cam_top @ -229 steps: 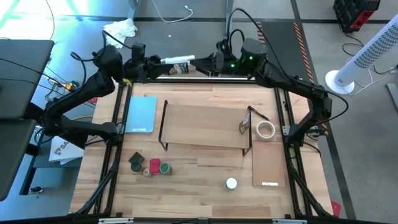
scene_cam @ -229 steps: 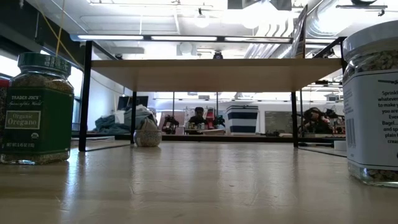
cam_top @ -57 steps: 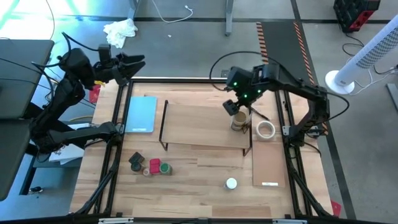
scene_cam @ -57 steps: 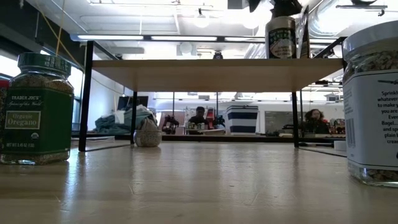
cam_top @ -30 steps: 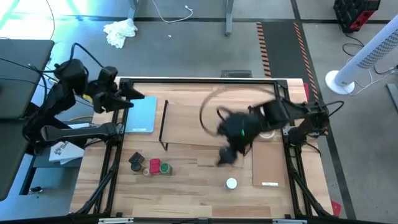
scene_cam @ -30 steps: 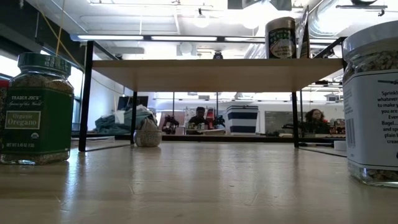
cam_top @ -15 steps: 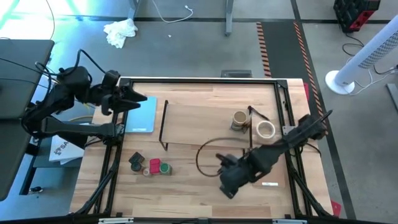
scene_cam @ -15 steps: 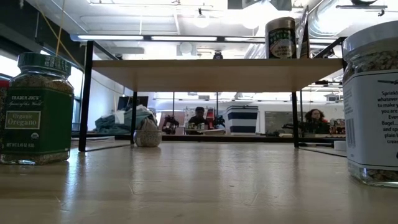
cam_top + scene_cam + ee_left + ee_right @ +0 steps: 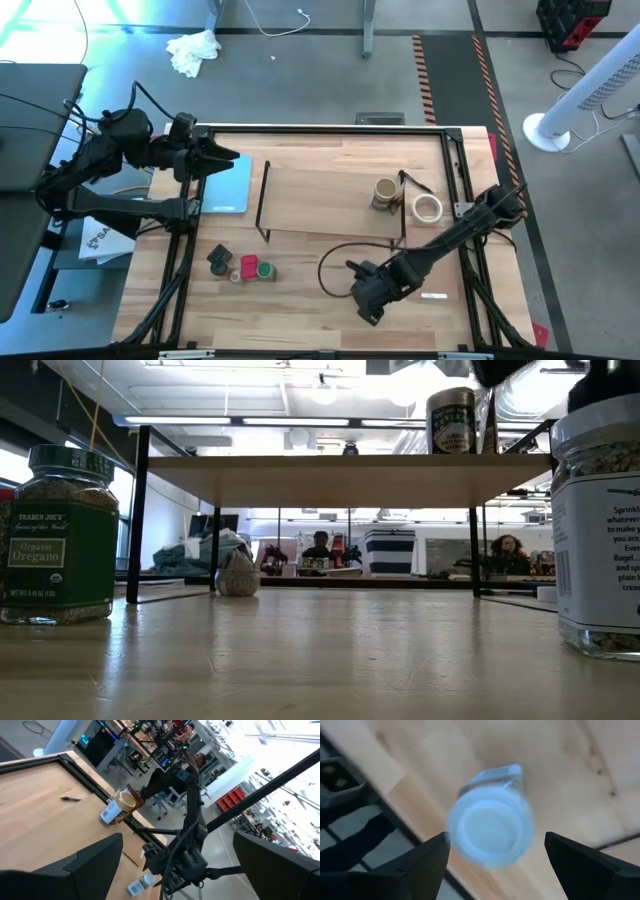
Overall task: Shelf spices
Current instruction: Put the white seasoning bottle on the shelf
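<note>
The shelf [image 9: 330,200] stands mid-table, and one tan-topped spice jar [image 9: 385,192] is upright on its plank, also showing in the low view [image 9: 450,420]. A white-lidded jar [image 9: 490,827] stands on the table near the near edge. My right gripper [image 9: 368,300] hovers just above it, open, with a finger on either side of the lid and clear of it. Dark, red, green and pinkish jars [image 9: 240,266] stand in a cluster on the table's near left. My left gripper [image 9: 225,158] waits open over the far-left corner.
A light-blue pad [image 9: 228,183] lies left of the shelf. A white tape ring [image 9: 427,208] and a thin pale board [image 9: 432,265] lie right of it. The right arm's cable loops over the table [image 9: 330,270]. People sit in the room beyond.
My right gripper has swung from the table's far edge toward the table's near edge and come down over the white-lidded jar, staying open. It now shows at the top of the low view above that jar. The tan-topped jar is now on the shelf; the other jars have not moved.
</note>
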Available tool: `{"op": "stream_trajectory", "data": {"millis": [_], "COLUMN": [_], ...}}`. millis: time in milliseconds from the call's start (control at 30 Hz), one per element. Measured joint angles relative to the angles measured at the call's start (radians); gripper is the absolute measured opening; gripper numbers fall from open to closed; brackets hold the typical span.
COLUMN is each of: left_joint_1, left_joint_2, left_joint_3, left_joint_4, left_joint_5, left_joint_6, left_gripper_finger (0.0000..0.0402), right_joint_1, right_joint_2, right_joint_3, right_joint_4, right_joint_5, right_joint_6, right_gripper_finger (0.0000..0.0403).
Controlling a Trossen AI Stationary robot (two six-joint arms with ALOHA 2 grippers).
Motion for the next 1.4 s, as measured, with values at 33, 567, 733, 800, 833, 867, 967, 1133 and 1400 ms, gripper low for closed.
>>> {"op": "stream_trajectory", "data": {"millis": [33, 567, 733, 800, 833, 867, 967, 1133, 1400], "left_joint_1": [0.000, 0.000, 0.000, 0.000, 0.000, 0.000, 0.000, 0.000, 0.000], "left_joint_2": [0.002, 0.015, 0.016, 0.016, 0.015, 0.015, 0.015, 0.015, 0.015], "left_joint_3": [0.000, 0.000, 0.000, 0.000, 0.000, 0.000, 0.000, 0.000, 0.000], "left_joint_4": [0.000, -0.006, -0.009, -0.012, -0.013, -0.014, -0.017, -0.028, -0.036], "left_joint_5": [0.000, 0.017, 0.017, 0.018, 0.019, 0.019, 0.019, 0.021, 0.025], "left_joint_6": [0.000, 0.028, 0.050, 0.054, 0.055, 0.055, 0.066, 0.072, 0.100], "left_gripper_finger": [0.0376, 0.0376, 0.0376, 0.0376, 0.0376, 0.0376, 0.0376, 0.0376, 0.0376], "right_joint_1": [-0.008, -0.070, -0.057, -0.054, -0.054, -0.054, -0.056, -0.057, -0.021], "right_joint_2": [0.000, 0.027, 0.065, 0.082, 0.091, 0.098, 0.115, 0.115, 0.115], "right_joint_3": [-0.007, -0.016, -0.016, -0.016, -0.016, -0.016, -0.016, -0.013, 0.148], "right_joint_4": [-0.001, -0.008, 0.036, 0.041, 0.049, 0.061, 0.085, 0.078, -0.091], "right_joint_5": [0.006, -0.009, -0.009, -0.006, -0.001, 0.002, 0.014, 0.009, -0.055], "right_joint_6": [-0.003, 0.071, 0.097, 0.120, 0.130, 0.134, 0.140, 0.184, 0.113], "right_gripper_finger": [0.0321, 0.0321, 0.0321, 0.0321, 0.0321, 0.0321, 0.0315, 0.0224, 0.0181]}}
